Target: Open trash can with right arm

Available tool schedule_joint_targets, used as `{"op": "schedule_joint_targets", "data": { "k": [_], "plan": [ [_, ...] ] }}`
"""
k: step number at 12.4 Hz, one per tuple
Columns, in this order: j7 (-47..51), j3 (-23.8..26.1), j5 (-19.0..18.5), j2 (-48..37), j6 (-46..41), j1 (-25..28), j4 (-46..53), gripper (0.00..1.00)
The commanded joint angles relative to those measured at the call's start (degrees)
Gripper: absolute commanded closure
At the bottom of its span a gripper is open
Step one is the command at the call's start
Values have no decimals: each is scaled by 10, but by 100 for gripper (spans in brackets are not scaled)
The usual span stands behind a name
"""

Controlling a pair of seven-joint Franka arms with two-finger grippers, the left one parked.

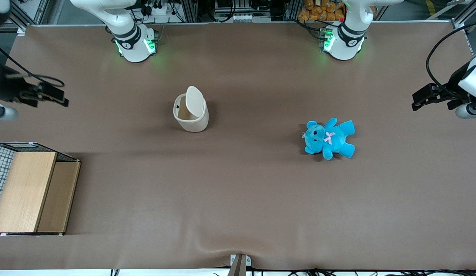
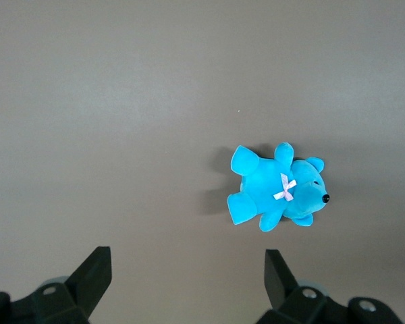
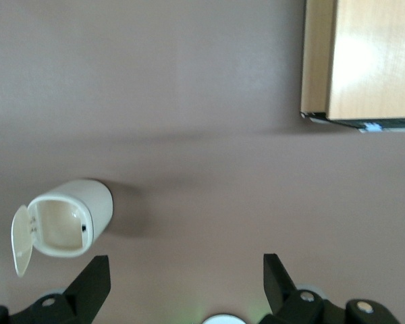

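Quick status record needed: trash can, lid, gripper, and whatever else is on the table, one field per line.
trash can: upright on the brown table, nothing touching it
lid: flipped up, standing on its hinge; the inside is open to view
gripper: open, holds nothing, up at the working arm's end of the table, well away from the trash can
blue teddy: lying flat, toward the parked arm's end
wooden box: with wire mesh, at the working arm's end, nearer the front camera than the trash can
task state: lid appears already open

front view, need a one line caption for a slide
Trash can stands with its lid flipped up, the open right gripper withdrawn toward the working arm's end of the table.
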Motion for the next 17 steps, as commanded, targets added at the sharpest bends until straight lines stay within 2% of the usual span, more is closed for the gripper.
{"op": "schedule_joint_targets", "data": {
  "k": [1,3,7,13,17],
  "plan": [
    [-8,4,-22,-13,-30,-14,33,0],
    [-6,6,-51,-15,-35,-14,45,0],
    [21,2,-51,-40,-78,-27,45,0],
    [75,8,-45,-40,-75,-28,54,0],
    [69,5,-45,-41,-72,-26,55,0]
  ]
}}
